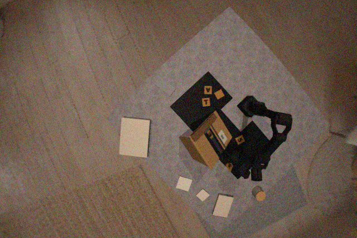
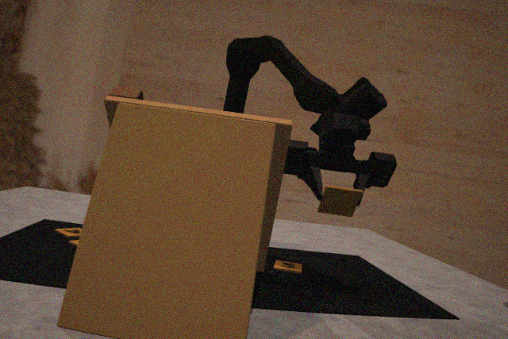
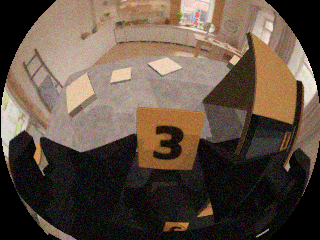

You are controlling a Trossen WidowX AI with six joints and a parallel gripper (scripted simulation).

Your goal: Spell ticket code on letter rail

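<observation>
My gripper (image 1: 230, 166) (image 2: 340, 200) (image 3: 168, 142) is shut on an orange tile marked 3 (image 3: 170, 125), raised above the counter and tilted, beside the board's right end in the exterior view. The wooden board (image 1: 198, 147) (image 2: 172, 220) (image 3: 275, 90) stands tilted. Its dark rail (image 1: 215, 144) holds one tile (image 1: 210, 134) near its upper-left end in the top view; I cannot read it surely. The white ticket (image 1: 222, 136) is too blurred to read. A tile like S or 5 (image 1: 240, 139) (image 2: 287, 266) lies on the black mat (image 2: 390, 298).
Tiles marked T (image 1: 206, 102) and A or V (image 1: 207, 89), and a tile with no visible mark (image 1: 218, 94), lie on another black mat (image 1: 187, 105). Cream blocks (image 1: 134, 137) (image 1: 183, 183) (image 1: 202, 195) (image 1: 222, 205) and an orange-topped cylinder (image 1: 260, 195) stand around.
</observation>
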